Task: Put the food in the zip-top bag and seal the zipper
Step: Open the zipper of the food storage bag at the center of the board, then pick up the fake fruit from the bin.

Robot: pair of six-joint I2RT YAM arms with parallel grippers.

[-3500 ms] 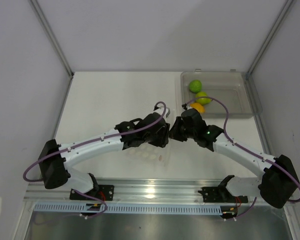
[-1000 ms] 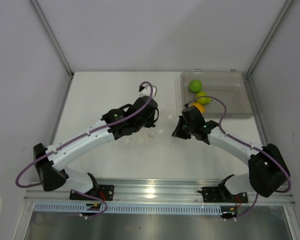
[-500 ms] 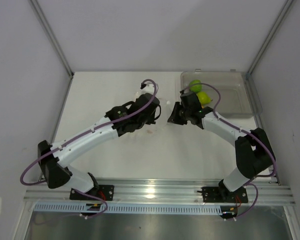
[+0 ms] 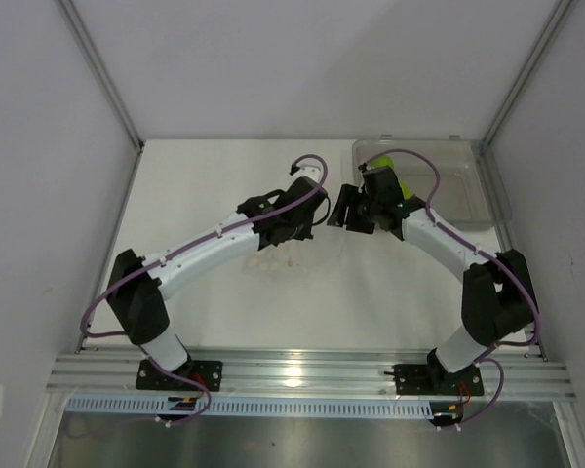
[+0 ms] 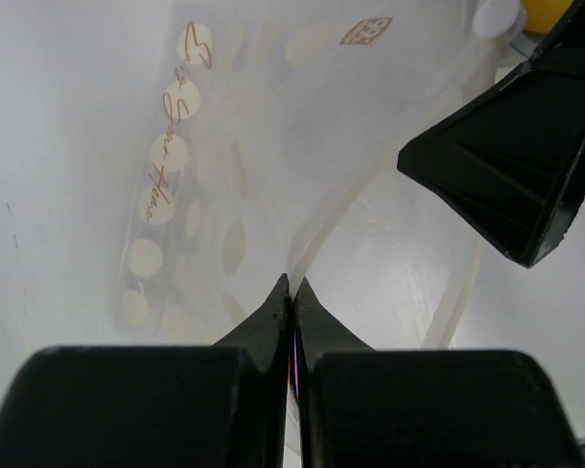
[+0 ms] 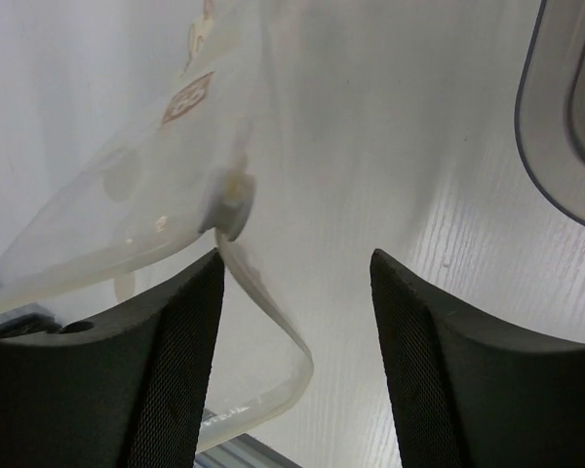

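Note:
The zip-top bag (image 5: pixel 190 185) is clear with pale round dots and hangs from my left gripper (image 5: pixel 292 285), which is shut on its mouth edge. The zipper (image 5: pixel 336 210) curves away from the jaws as a thin clear strip. In the right wrist view the bag (image 6: pixel 127 210) and its looping zipper (image 6: pixel 278 336) lie by the left finger of my right gripper (image 6: pixel 292 268), which is open and holds nothing. From above, both grippers, left (image 4: pixel 317 213) and right (image 4: pixel 343 210), meet beside the tray. Two lime-green food pieces show there; a sliver of orange food (image 5: pixel 548 10) shows too.
The rigid clear tray (image 4: pixel 458 190) stands at the table's far right, its rounded corner (image 6: pixel 565 127) close to my right gripper. The right arm lies across the tray's left part and hides some of its contents. Grey walls close in the table on both sides.
My right gripper has opened and let go of the bag's edge, moving back toward the tray. The left arm has swung right, now gripping the bag.

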